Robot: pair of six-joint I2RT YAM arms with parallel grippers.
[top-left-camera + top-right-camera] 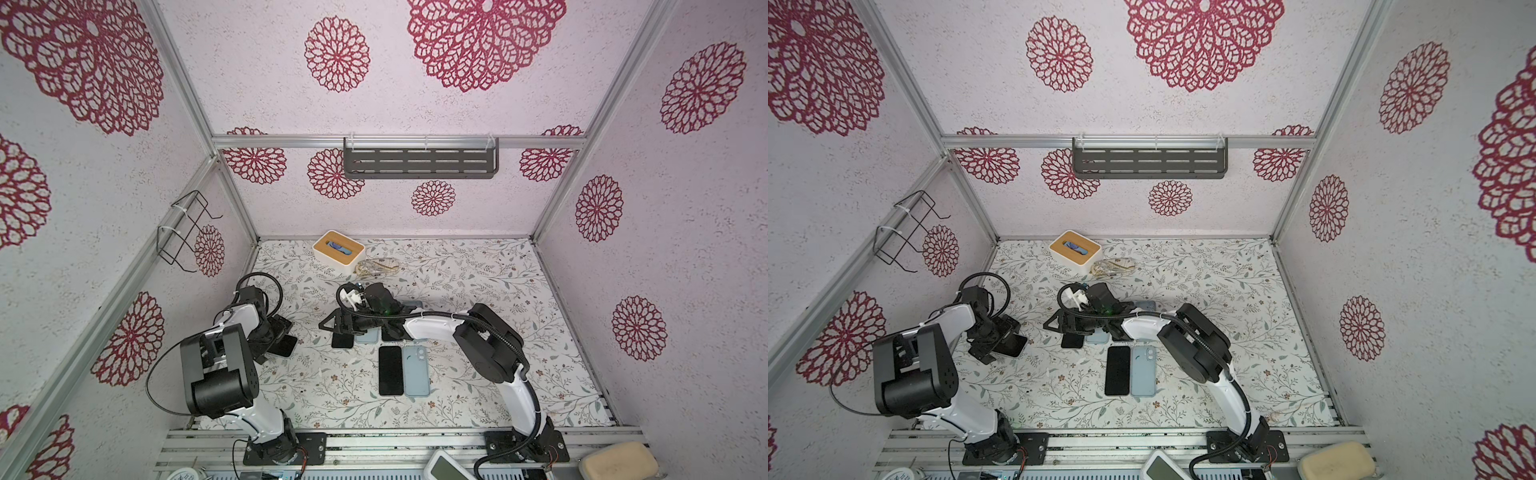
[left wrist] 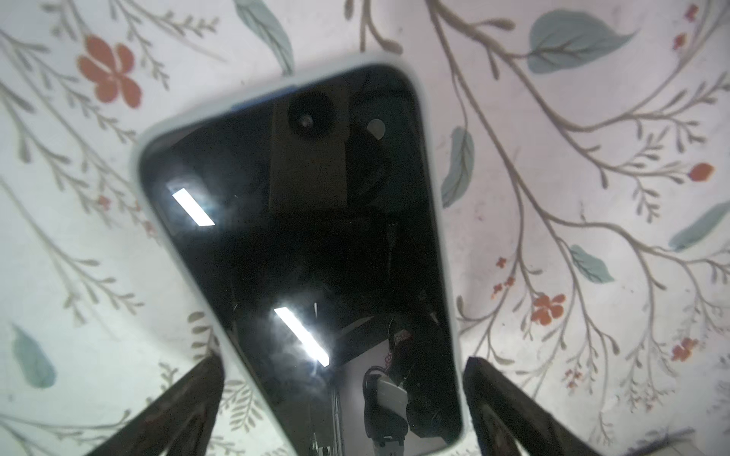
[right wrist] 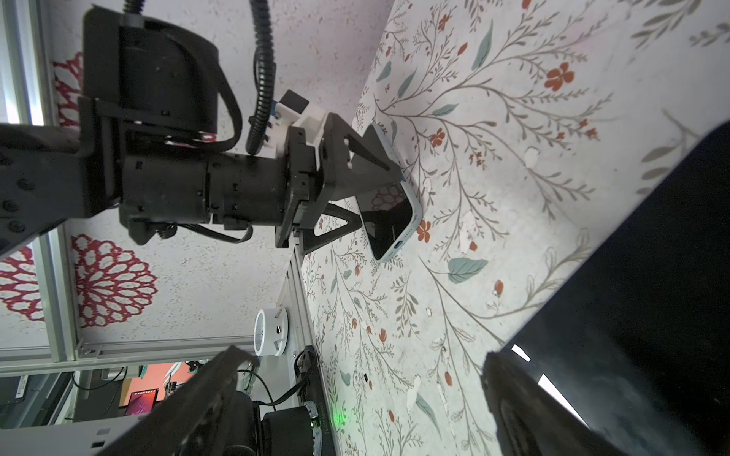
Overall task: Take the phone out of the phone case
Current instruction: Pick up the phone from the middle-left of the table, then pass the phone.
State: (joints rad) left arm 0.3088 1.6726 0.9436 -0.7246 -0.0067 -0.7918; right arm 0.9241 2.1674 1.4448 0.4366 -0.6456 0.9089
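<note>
- The left tool [image 2: 341, 361] has its fingers spread wide astride one short end of the black-glass phone [image 2: 300, 237], apparently not pinching it.
- The phone, seated in its pale grey soft case [image 2: 375, 60], sits at the floral bench's [image 1: 478, 291] 9 o'clock side; its long axis runs away from the tool.
- The right tool [image 3: 363, 355], open and empty, lies farther off, toward 3 o'clock.

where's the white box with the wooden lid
In both top views the white box sits at the back of the table, left of centre near the back wall, with a small yellowish tangle just to its right.

Twin overhead views over whole table [image 1: 457, 270]; wrist cameras close, tableward
</note>
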